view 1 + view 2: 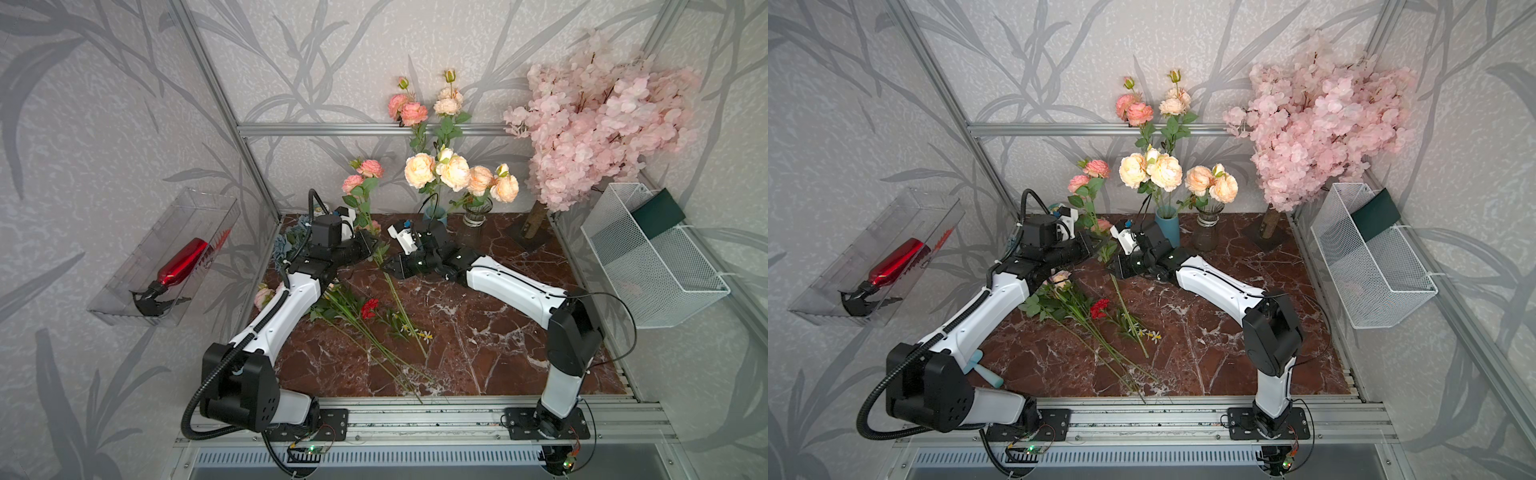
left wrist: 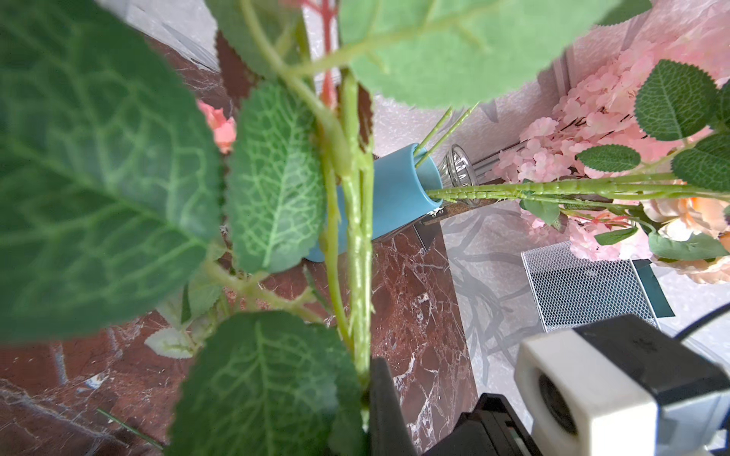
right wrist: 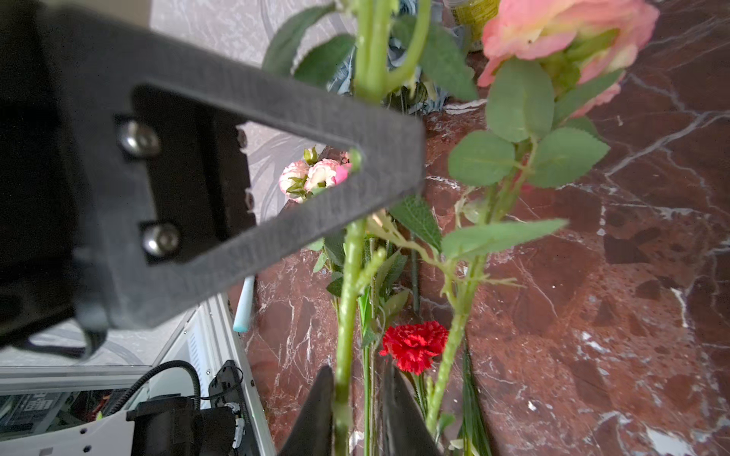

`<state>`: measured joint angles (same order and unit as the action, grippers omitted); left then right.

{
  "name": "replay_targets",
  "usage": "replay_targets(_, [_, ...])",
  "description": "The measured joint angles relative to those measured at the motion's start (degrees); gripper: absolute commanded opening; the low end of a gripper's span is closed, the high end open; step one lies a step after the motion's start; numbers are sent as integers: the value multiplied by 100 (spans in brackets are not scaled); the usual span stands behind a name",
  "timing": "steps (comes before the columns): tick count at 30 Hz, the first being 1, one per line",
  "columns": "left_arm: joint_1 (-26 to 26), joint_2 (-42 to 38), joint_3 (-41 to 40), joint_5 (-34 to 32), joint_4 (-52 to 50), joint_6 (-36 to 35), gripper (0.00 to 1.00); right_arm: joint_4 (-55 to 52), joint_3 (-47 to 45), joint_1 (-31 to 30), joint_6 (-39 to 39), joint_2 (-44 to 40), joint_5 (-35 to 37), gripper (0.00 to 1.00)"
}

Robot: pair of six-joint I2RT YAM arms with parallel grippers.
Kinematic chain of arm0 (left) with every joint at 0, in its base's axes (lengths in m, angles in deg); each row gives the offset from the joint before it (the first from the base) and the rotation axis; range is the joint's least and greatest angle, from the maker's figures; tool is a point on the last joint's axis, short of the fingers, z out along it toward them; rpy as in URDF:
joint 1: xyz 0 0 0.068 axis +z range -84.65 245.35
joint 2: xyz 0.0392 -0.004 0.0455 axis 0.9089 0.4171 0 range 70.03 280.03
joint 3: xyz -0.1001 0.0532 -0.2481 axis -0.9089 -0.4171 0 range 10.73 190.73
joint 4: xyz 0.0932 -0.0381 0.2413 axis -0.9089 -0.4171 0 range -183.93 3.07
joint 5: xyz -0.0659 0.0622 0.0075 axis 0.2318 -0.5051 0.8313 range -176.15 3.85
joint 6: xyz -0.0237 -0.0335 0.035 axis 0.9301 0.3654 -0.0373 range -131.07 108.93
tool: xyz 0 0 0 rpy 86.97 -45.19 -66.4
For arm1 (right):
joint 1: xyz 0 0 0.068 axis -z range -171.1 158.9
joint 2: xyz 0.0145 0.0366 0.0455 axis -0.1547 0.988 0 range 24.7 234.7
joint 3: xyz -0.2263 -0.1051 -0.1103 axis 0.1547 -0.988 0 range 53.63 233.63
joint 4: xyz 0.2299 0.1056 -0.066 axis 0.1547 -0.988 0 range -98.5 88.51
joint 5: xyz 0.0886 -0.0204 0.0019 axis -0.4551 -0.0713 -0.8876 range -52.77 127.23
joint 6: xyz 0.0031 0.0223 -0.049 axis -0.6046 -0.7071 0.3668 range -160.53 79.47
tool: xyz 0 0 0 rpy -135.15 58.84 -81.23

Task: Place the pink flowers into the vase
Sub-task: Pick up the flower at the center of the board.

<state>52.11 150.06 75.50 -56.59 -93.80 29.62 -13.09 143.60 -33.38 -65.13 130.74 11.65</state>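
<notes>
Left fingers (image 3: 276, 91) clamp pink flowers (image 1: 369, 168); right fingers (image 3: 316, 414) straddling.

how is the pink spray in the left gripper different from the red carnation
Pose: the pink spray is held up by the left gripper, heads well above the table; the carnation lies flat on it. Heads: the spray has several pink ones, the carnation a single red one. Contact: the spray's stem also passes inside the right gripper; no gripper touches the carnation. Both have thin green stems.
</notes>
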Motion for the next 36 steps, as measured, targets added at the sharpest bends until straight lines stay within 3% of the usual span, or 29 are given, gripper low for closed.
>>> replay_targets(8, [7,-2,-81,52,-26,0,0,66,221,-4,-33,129,13,9])
replay_targets(24, [11,-2,-81,26,-44,-4,0,66,223,-11,-42,162,2,10])
replay_targets(29, [11,-2,-81,15,-42,-7,0,96,223,-13,-50,186,-28,0])
replay_targets(35, [13,39,-74,-52,-153,-22,0,98,223,-15,-35,243,-13,0])
replay_targets(36, [13,66,-72,-61,-175,-22,4,83,223,-15,-13,258,15,0])
